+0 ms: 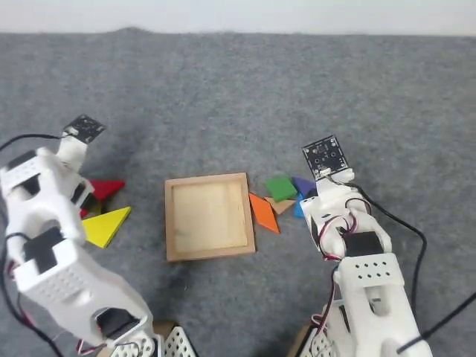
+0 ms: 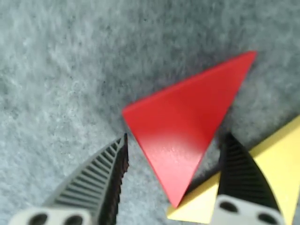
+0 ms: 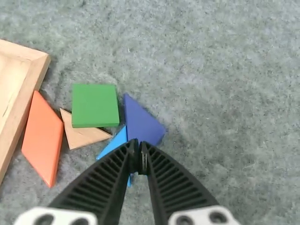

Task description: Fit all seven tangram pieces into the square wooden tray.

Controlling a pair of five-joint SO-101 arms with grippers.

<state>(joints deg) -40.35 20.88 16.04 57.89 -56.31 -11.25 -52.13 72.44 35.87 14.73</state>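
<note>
Fingers [image 2: 105, 178] of the left gripper [image 2: 177, 140] are spread wide and grasp nothing. They straddle one pointed corner of the red triangle [image 2: 187, 117], one finger on either side; contact with the piece cannot be confirmed. The left arm [image 1: 37, 201] is bent forward over the left side of the bench [image 1: 223, 97], wrist angled down at the red triangle. That piece lies flat, and its corner between the fingers meets the edge of the yellow triangle [image 2: 281, 154]. Whether the two overlap or merely touch cannot be told.

The square wooden tray [image 1: 169, 223] sits flat near the middle of the bench, well apart from both triangles. All seven pieces lie outside it.

An orange parallelogram [image 3: 42, 136] lies just beside the tray's right wall. Next come a tan triangle [image 3: 79, 133], a green square [image 3: 95, 105] touching or overlapping it, a dark blue triangle [image 3: 140, 123] and a light blue triangle [image 3: 115, 143], all clustered close together.

The right arm [image 1: 357, 253] reaches forward with its wrist over this cluster. The right gripper [image 3: 138, 147] has its fingers [image 3: 112, 183] pressed together and carries nothing. Its tips are over the light blue triangle, next to the dark blue one; contact cannot be confirmed.
</note>
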